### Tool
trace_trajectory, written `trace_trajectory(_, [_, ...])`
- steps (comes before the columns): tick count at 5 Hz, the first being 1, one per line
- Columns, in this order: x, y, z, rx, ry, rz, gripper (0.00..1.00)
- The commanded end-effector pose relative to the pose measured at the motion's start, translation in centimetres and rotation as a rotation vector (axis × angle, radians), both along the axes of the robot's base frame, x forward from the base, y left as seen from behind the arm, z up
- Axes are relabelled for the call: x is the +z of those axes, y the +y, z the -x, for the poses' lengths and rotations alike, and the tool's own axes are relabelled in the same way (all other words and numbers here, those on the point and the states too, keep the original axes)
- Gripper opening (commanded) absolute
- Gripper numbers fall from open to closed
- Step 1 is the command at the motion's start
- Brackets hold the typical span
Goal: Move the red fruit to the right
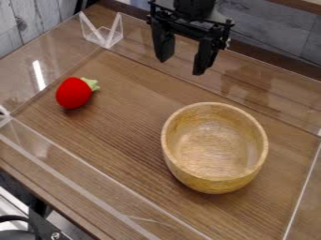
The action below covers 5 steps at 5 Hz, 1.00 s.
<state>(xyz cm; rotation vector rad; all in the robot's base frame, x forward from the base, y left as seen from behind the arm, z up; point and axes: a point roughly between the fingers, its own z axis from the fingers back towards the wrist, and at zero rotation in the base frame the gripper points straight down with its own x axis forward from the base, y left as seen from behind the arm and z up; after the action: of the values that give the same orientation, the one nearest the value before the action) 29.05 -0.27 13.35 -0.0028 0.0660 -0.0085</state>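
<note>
"Looking at my red fruit [73, 92], I'd say the job is all ahead of me — it lies on the left part of the wooden table [119, 155], leafy tip pointing up and to the right."

"Anything done at all?"

"Nothing that shows. My gripper [191, 67] is well apart from it, over the far part of the table, its fingers spread wide with nothing between them. Reaching, closing, carrying and letting go are all left, as I judge it."

"And what else is around?"

"To the right of the fruit, nearer the front edge, sits a wooden bowl [215, 147], with nothing in it that I can see. A straight slide right might run close to its far rim — I'd lift, or pass behind it."

"What about the corner?"

"A dark cable [25, 225] loops at the near left, well apart from the fruit. I doubt it would trouble me."
</note>
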Motion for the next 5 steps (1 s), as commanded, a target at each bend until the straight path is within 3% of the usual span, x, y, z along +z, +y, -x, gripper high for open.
trace_trajectory(1, [-2.3, 0.3, 0.5, 0.009, 0.025, 0.002, 1.00])
trace_trajectory(2, [-1.5, 3.3, 1.2, 0.089, 0.005, -0.008, 1.00])
trace_trajectory(4, [-2.6, 12.5, 3.9, -0.034, -0.075, -0.030, 1.00])
trace_trajectory(5, [-3.5, 15.6, 4.7, -0.102, -0.108, -0.040, 1.00])
